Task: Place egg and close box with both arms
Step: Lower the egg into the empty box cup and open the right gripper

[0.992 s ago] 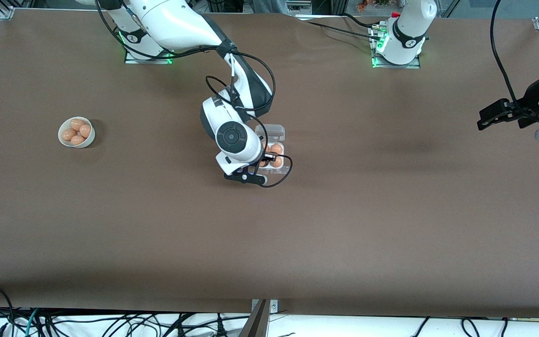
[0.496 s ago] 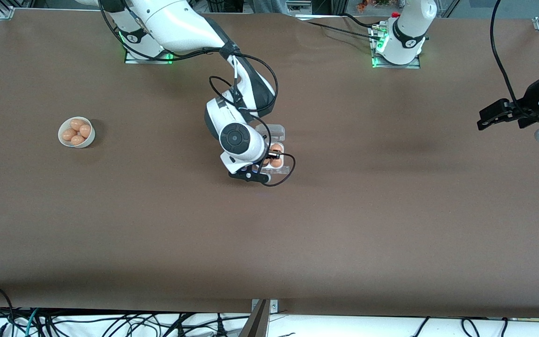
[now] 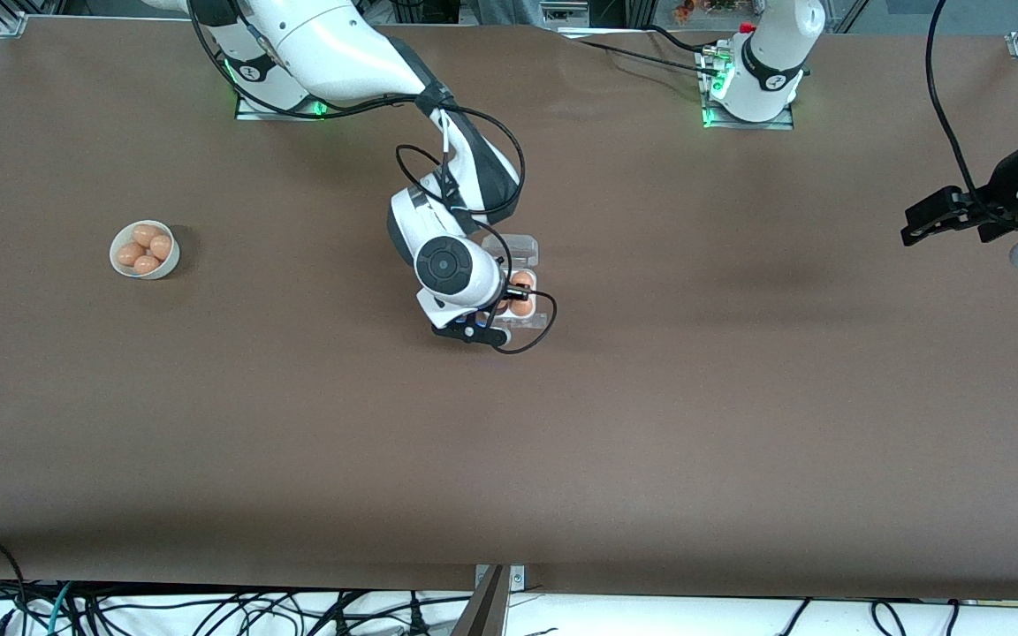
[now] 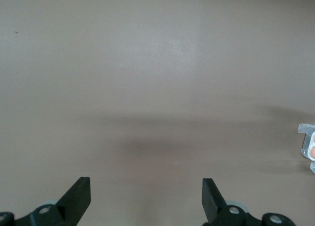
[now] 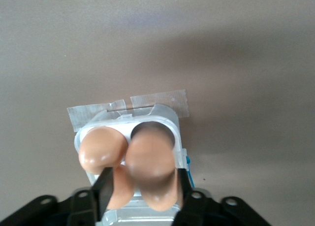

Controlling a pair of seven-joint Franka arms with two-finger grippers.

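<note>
Right gripper (image 5: pixel 142 189) sits low over the egg carton (image 3: pixel 516 291) at mid-table, its fingers flanking the egg (image 5: pixel 150 169) just above an empty cell; they are opening. Risk: an off-centre drop could roll the egg against its neighbour (image 5: pixel 101 147). Left gripper (image 3: pixel 938 215) waits, spread wide, over bare table at its own end

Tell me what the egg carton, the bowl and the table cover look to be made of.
The box: clear, glossy thin plastic, since its lid is see-through and the eggs show through the tray wall.
The bowl: white and smooth, likely ceramic or hard plastic; the look leaves it open.
The table cover: matte brown sheet, perhaps paper or fabric, with faint ripples near the left arm's base.
</note>
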